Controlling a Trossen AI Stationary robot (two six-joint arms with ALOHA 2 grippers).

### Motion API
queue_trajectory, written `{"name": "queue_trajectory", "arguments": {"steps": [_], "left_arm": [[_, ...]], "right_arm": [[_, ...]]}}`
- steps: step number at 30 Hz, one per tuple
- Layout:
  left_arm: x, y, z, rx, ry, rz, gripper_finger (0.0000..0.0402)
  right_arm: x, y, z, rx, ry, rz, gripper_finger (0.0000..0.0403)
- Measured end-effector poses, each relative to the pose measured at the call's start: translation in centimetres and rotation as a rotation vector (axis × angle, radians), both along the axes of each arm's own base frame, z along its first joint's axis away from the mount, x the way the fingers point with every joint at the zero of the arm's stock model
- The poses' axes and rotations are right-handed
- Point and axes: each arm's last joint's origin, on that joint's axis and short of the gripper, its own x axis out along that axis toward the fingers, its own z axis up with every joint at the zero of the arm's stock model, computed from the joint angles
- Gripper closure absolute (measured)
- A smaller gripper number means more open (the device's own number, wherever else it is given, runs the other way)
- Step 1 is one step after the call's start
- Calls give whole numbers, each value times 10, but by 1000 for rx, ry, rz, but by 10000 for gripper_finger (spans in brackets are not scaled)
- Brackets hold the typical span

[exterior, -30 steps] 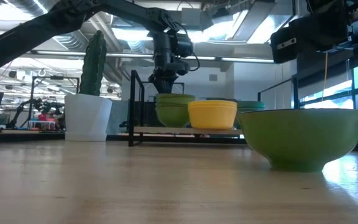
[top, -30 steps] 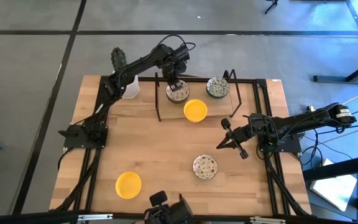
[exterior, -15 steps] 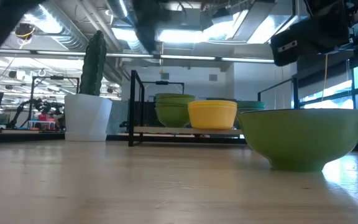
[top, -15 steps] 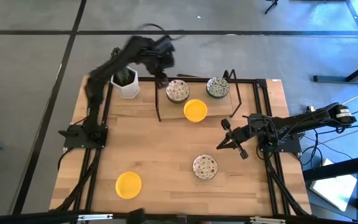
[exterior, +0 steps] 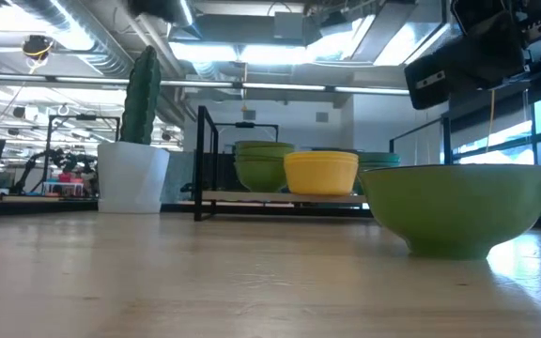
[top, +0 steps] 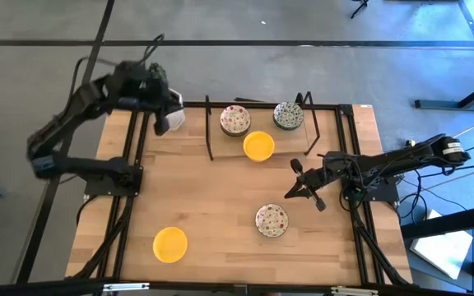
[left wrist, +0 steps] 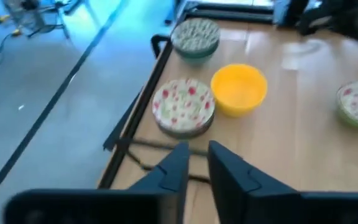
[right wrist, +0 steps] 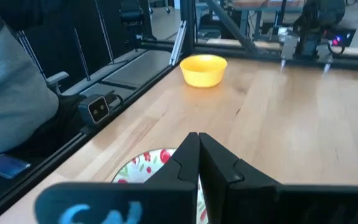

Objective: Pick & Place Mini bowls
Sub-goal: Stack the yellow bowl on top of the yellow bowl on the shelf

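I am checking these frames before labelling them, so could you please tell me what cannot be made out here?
- Left tool: motion-blurred in the high view; the wrist view shows a narrow gap, nothing between its fingers.
- Floral bowl: right wrist view, partly hidden by the right tool.
- Rack bowls: low view shows only green and yellow sides, patterns unseen.
- Near green bowl: low view hides whatever lies behind it.

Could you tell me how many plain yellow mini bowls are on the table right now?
2. One yellow bowl sits on the black rack at the table's far side; the other yellow bowl sits alone near the front left corner. Stacked bowls could hide more.
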Motion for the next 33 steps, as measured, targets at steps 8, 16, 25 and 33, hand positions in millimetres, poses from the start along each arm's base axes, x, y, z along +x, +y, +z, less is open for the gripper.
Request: {"name": "queue_trajectory", "arguments": {"steps": [8,16,25,33], "left_arm": [[-34,-23,-85,-158,-289,-79,398],[-40,-34,-170,-149,-510,-120,400],[-50,-44,-196,-198,-607,-117,400],[-55,-57,-204,-188,-628,-203,400]], "right_arm": [[7,0,-2,-9,-31,1,395],[12,1,-4,-13,-43,2,395],[12,1,-5,0,-25,1,395],[11,1,-7,10,0,0,395]]}}
